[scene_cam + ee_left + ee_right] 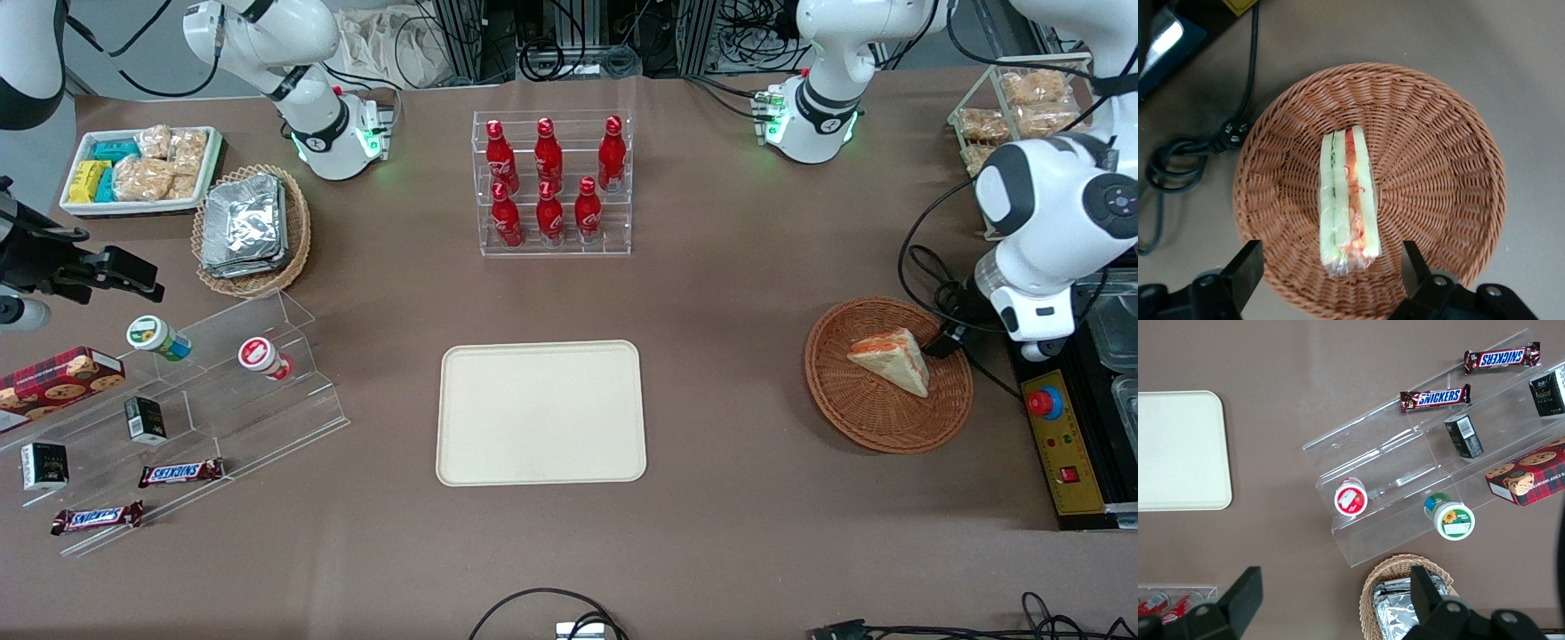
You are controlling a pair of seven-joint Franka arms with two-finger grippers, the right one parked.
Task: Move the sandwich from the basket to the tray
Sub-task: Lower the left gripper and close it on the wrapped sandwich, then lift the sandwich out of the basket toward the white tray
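Observation:
The sandwich [892,358] is a plastic-wrapped white-bread wedge lying in the round reddish-brown basket [853,409] toward the working arm's end of the table. In the left wrist view its cut edge [1346,200] shows green and orange-red layers against the basket's woven floor [1451,167]. My gripper [944,340] hovers over the basket's rim, above one end of the sandwich. It [1331,270] is open, one finger [1248,267] on each side and nothing between them. The cream tray [540,413] lies bare at mid-table, also visible as the tray [1178,450] in the right wrist view.
A black and yellow control box [1062,444] with a red button and looped black cables [1185,160] lie right beside the basket. A clear rack of red bottles [551,182] stands farther from the front camera than the tray. Snack shelves [178,400] occupy the parked arm's end.

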